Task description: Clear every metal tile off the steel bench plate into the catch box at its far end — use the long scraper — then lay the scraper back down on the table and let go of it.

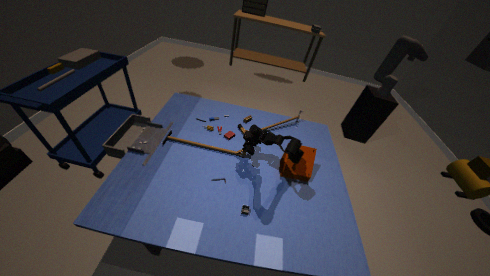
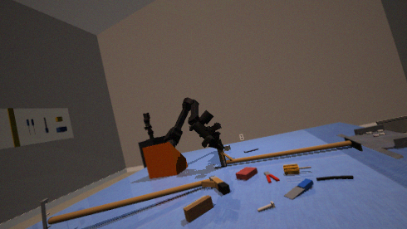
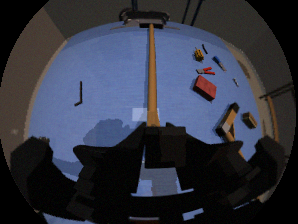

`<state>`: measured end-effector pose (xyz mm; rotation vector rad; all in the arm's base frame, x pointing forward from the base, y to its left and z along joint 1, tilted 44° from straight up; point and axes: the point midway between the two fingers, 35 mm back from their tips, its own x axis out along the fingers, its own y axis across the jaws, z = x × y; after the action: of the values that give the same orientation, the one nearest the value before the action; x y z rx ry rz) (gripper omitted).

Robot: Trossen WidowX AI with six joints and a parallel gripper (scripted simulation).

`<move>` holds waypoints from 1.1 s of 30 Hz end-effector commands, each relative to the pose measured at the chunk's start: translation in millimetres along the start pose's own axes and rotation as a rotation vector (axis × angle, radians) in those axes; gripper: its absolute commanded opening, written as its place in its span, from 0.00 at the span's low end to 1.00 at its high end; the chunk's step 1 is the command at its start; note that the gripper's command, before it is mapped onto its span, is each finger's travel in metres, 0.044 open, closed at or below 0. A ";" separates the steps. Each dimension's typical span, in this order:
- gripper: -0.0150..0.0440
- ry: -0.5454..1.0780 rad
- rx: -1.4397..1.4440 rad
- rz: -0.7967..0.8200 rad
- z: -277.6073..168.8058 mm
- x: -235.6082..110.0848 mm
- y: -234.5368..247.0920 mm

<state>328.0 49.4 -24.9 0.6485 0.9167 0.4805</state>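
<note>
The long scraper point(image 1: 200, 145) point(image 2: 291, 153) point(image 3: 152, 75) has a wooden handle running low over the table, its dark blade at the near edge of the steel plate point(image 1: 151, 134) point(image 2: 370, 143). My gripper point(image 1: 244, 152) point(image 2: 223, 160) is shut on the handle's near end; in the wrist view the dark fingers hide that end. Several small metal tiles point(image 1: 143, 142) point(image 2: 379, 133) lie on the plate; their exact number is unclear. The catch box point(image 1: 114, 151) point(image 3: 145, 15) stands at the plate's far end. Whether the blade touches the plate is too small to tell.
A second wooden-handled tool point(image 1: 282, 123) point(image 2: 137, 200) lies beside the arm. A red block point(image 1: 229, 135) point(image 2: 247, 173) point(image 3: 205, 88), red pliers point(image 2: 272, 177) and a wooden block point(image 2: 198, 208) point(image 3: 249, 120) lie on the same side. A hex key point(image 1: 219, 179) point(image 3: 80, 94) lies on the other side.
</note>
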 end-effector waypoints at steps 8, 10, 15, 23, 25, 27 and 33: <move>0.25 -0.006 -0.009 -0.001 1.6 -1.7 15.8; 0.25 -0.006 -0.009 0.000 1.4 -1.9 18.4; 0.25 -0.006 -0.009 0.000 0.7 -2.5 24.9; 0.25 -0.007 -0.010 0.002 -0.6 -3.5 35.3; 0.25 -0.007 -0.010 0.002 -1.0 -3.8 37.9; 0.25 -0.007 -0.010 0.003 -1.4 -4.1 40.4; 0.25 -0.008 -0.009 0.004 -2.8 -5.0 48.0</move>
<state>317.5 79.3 5.0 0.6486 0.9162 0.4857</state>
